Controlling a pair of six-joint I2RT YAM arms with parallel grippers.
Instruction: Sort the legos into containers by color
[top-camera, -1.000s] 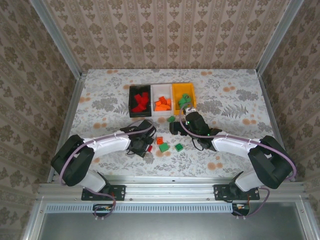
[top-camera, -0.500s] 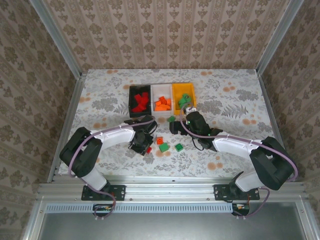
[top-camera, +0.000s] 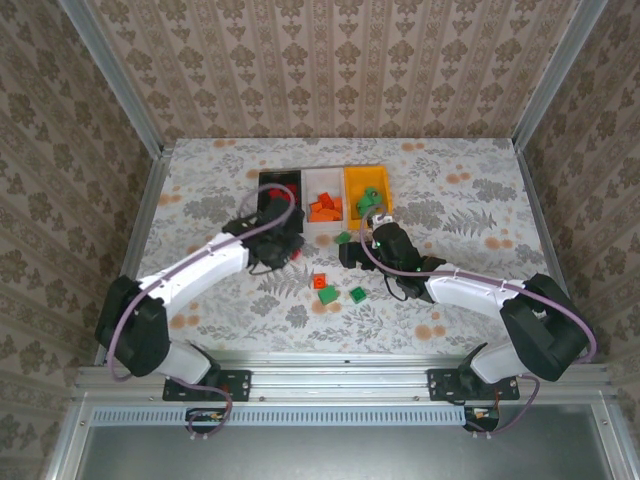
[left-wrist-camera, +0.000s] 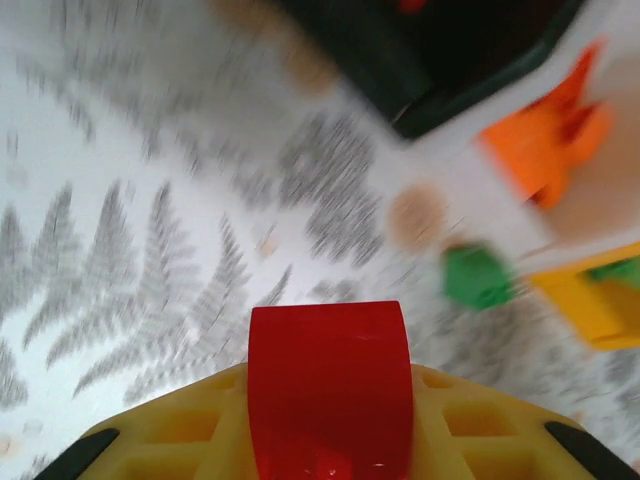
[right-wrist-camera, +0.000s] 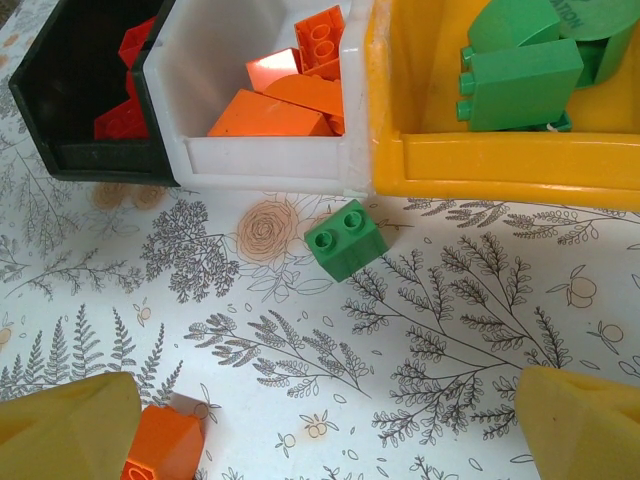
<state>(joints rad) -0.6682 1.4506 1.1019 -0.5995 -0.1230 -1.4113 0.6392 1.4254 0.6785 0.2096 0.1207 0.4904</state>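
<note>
Raised letters on round green lego (right-wrist-camera: 592, 18), top right in right wrist view. Lego lies in yellow bin (right-wrist-camera: 500, 165), right end of bin row. Letters small, tilted, cut off by picture edge. Maybe ends in "ATION". Whole word not clear.

I work in a lab test cell: aluminium posts (top-camera: 120, 90) frame wallpapered panels (top-camera: 340, 70) around my floral table (top-camera: 470, 200), and my bases (top-camera: 208, 384) bolt to a metal rail (top-camera: 340, 378).
</note>
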